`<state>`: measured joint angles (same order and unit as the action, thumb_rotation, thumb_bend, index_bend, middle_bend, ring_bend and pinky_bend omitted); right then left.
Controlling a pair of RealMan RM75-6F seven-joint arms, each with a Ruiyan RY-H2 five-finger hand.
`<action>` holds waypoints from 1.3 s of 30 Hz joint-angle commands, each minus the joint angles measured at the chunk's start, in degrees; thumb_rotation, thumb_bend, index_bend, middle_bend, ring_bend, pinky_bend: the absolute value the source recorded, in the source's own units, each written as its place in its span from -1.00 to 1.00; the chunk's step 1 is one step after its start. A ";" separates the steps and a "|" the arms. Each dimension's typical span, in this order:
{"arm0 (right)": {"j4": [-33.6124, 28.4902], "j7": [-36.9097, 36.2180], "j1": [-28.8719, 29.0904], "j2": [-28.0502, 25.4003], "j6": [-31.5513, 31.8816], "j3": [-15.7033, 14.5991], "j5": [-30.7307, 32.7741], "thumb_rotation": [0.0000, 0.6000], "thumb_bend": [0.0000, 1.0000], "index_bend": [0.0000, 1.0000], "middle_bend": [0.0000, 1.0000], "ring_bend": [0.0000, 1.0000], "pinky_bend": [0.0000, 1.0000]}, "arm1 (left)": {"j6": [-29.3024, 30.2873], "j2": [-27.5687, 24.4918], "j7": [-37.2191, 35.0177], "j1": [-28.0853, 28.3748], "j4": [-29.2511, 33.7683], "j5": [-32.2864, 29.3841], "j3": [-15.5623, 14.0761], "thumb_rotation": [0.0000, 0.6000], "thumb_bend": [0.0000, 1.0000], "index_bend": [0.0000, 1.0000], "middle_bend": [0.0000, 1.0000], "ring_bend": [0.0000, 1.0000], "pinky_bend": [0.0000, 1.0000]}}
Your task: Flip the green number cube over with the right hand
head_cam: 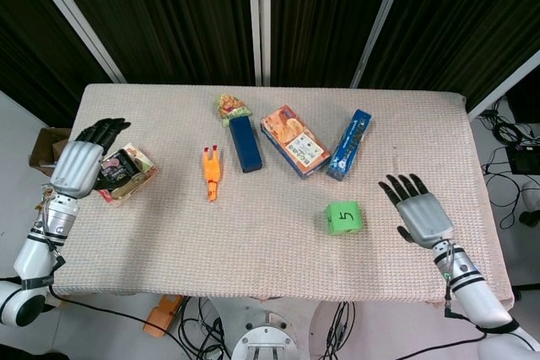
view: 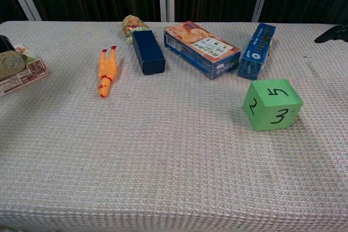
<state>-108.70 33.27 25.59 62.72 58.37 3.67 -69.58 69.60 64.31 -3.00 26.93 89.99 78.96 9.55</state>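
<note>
The green number cube [head_cam: 342, 217] rests on the table's right half with a 5 on top; the chest view shows the same cube [view: 272, 105] with 2 and 3 on its near sides. My right hand [head_cam: 416, 209] hovers over the table just right of the cube, fingers spread, holding nothing and not touching the cube. Only its dark fingertips [view: 331, 33] enter the chest view at the right edge. My left hand [head_cam: 81, 161] is at the table's left edge, fingers apart, over a food packet [head_cam: 124, 172].
An orange rubber chicken [head_cam: 211, 174], a dark blue box [head_cam: 245, 142], an orange and blue snack box [head_cam: 294, 141] and a slim blue box [head_cam: 349, 143] lie across the middle of the table [head_cam: 253, 250]. A small colourful packet [head_cam: 229, 108] lies behind the dark blue box.
</note>
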 commanded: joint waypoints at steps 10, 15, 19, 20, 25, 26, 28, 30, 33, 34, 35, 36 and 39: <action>2.18 9.90 6.66 13.85 -0.51 -0.14 9.05 1.00 -0.65 -1.00 -0.87 -1.00 -1.00 | 0.11 -1.82 5.73 -3.68 3.07 -2.37 -3.33 1.00 -0.72 -0.72 -0.75 -0.80 -0.58; 3.14 9.14 7.17 16.46 1.42 0.41 8.89 1.00 -0.64 -1.00 -0.67 -1.00 -1.00 | 2.89 0.08 4.17 -5.40 1.32 0.06 -4.39 1.00 -0.72 -0.72 -0.75 -0.80 -0.58; 4.02 8.39 7.17 17.97 3.18 0.55 7.65 1.00 -0.60 -1.00 -0.47 -0.96 -1.00 | 3.41 0.94 3.22 -5.91 0.26 1.20 -4.91 1.00 -0.72 -0.72 -0.75 -0.80 -0.58; 4.10 8.39 7.20 18.25 3.59 0.53 7.44 1.00 -0.59 -1.00 -0.43 -0.95 -1.00 | 3.38 1.08 3.02 -5.96 0.04 1.33 -4.96 1.00 -0.72 -0.72 -0.75 -0.80 -0.58; 4.25 8.59 7.42 18.67 4.43 0.12 6.84 1.00 -0.56 -1.00 -0.30 -0.94 -1.00 | 3.29 1.04 2.27 -6.11 -0.03 1.60 -4.85 1.00 -0.72 -0.72 -0.75 -0.80 -0.58; 4.26 8.42 7.38 18.71 4.63 0.06 6.65 1.00 -0.55 -1.00 -0.27 -0.93 -1.00 | 3.29 1.02 2.14 -6.14 0.02 1.63 -4.83 1.00 -0.72 -0.72 -0.75 -0.80 -0.58; 4.49 7.20 7.17 18.89 5.02 -0.06 5.65 1.00 -0.52 -1.00 -0.22 -0.91 -1.00 | 3.23 0.99 1.94 -6.20 0.04 1.65 -4.80 1.00 -0.72 -0.72 -0.75 -0.80 -0.58; 5.76 3.83 6.66 19.45 5.41 -0.32 3.07 1.00 -0.48 -1.00 -0.17 -0.90 -1.00 | 3.17 1.10 1.70 -6.30 -0.10 1.63 -4.80 1.00 -0.72 -0.72 -0.75 -0.80 -0.58; 10.59 -6.82 5.25 21.46 6.48 -1.09 -3.74 1.00 -0.43 -1.00 -0.13 -0.90 -1.00 | 2.97 1.49 1.11 -6.42 -0.60 1.62 -4.86 1.00 -0.72 -0.72 -0.75 -0.80 -0.58; 12.88 -11.34 4.61 22.49 7.35 -1.29 -6.06 1.00 -0.43 -1.00 -0.13 -0.90 -1.00 | 2.90 1.63 0.93 -6.45 -0.80 1.64 -4.90 1.00 -0.72 -0.72 -0.75 -0.80 -0.58; 16.20 -17.81 3.76 24.02 8.63 -1.64 -8.90 1.00 -0.43 -1.00 -0.13 -0.90 -1.00 | 2.78 1.79 0.73 -6.50 -1.10 1.66 -4.97 1.00 -0.72 -0.72 -0.75 -0.80 -0.58; 18.76 -22.85 3.14 25.20 9.71 -1.89 -10.85 1.00 -0.43 -1.00 -0.12 -0.90 -1.00 | 2.74 1.86 0.60 -6.53 -1.28 1.72 -5.00 1.00 -0.72 -0.72 -0.75 -0.80 -0.58; 27.59 -37.12 1.53 29.08 13.83 -2.67 -16.30 1.00 -0.40 -1.00 -0.08 -0.90 -1.00 | 2.86 1.97 0.24 -6.65 -1.74 2.03 -5.05 1.00 -0.72 -0.72 -0.75 -0.80 -0.58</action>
<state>-94.59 17.67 30.34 85.58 66.34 2.51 -75.14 72.44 66.27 -2.74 20.30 88.26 80.98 4.51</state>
